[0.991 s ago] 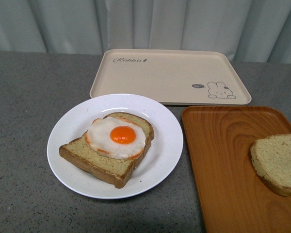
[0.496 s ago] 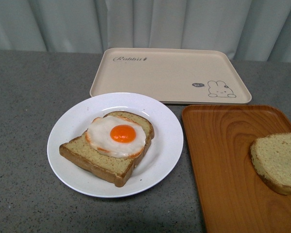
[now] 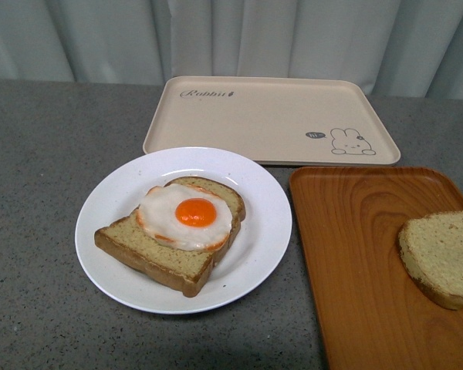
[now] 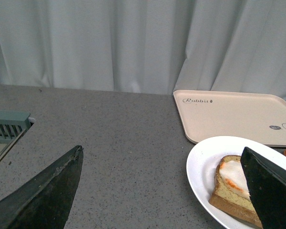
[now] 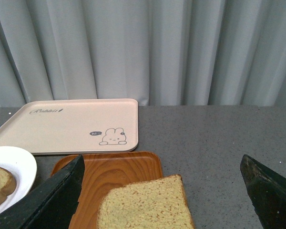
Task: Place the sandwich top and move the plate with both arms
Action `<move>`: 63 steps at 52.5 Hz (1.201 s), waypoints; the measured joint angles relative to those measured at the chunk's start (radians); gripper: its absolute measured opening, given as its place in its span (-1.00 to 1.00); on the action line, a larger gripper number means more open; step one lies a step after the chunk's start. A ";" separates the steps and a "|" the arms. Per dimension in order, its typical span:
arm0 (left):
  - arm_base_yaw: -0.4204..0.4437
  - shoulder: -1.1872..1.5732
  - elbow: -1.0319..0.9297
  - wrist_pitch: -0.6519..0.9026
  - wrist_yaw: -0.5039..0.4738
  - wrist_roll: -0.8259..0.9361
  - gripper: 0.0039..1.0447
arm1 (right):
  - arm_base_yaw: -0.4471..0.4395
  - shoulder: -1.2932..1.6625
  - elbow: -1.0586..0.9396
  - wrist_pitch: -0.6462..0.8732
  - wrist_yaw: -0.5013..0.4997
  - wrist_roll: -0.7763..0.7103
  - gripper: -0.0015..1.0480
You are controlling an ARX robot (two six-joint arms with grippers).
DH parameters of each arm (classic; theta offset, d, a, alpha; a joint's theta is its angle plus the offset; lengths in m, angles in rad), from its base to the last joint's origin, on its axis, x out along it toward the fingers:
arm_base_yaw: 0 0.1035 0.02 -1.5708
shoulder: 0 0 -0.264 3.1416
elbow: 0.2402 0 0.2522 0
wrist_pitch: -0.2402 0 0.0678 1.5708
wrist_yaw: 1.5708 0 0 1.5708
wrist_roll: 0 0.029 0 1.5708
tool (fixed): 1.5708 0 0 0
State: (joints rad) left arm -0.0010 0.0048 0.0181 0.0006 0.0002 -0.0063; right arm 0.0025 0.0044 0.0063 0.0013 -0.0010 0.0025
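The sandwich top (image 3: 445, 258), a plain tan bread slice, lies at the right side of the orange-brown wooden tray (image 3: 363, 254). My right gripper (image 5: 162, 191) hangs open above and in front of that same slice (image 5: 143, 205), touching nothing. The white plate (image 3: 108, 208) sits left of the wooden tray and carries a bread slice topped with a fried egg (image 3: 187, 217). My left gripper (image 4: 162, 186) is open over bare table, left of the plate (image 4: 202, 162); one finger (image 4: 269, 191) overlaps the plate in the wrist view. Neither arm appears in the front view.
A beige rabbit-print tray (image 3: 270, 116) lies behind the plate, near the grey curtain. The grey speckled tabletop (image 3: 38, 154) stretches left of the plate. A teal slotted object (image 4: 7, 126) sits at the table's edge in the left wrist view.
The front view has shifted very slightly; the plate, trays and both bread slices stay where they were.
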 joint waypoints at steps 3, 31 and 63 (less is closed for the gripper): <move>0.000 0.000 0.000 0.000 0.000 0.000 0.88 | 0.000 0.000 0.000 0.000 0.000 0.000 0.83; 0.000 0.000 0.000 0.000 0.000 0.000 0.88 | -0.009 0.021 0.008 -0.057 -0.007 -0.256 0.83; 0.000 -0.001 0.000 0.000 0.000 0.000 0.88 | -0.488 0.774 0.311 0.106 -0.319 0.103 0.83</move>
State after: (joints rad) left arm -0.0010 0.0040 0.0181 0.0006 -0.0002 -0.0063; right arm -0.4850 0.7788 0.3176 0.1074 -0.3195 0.1051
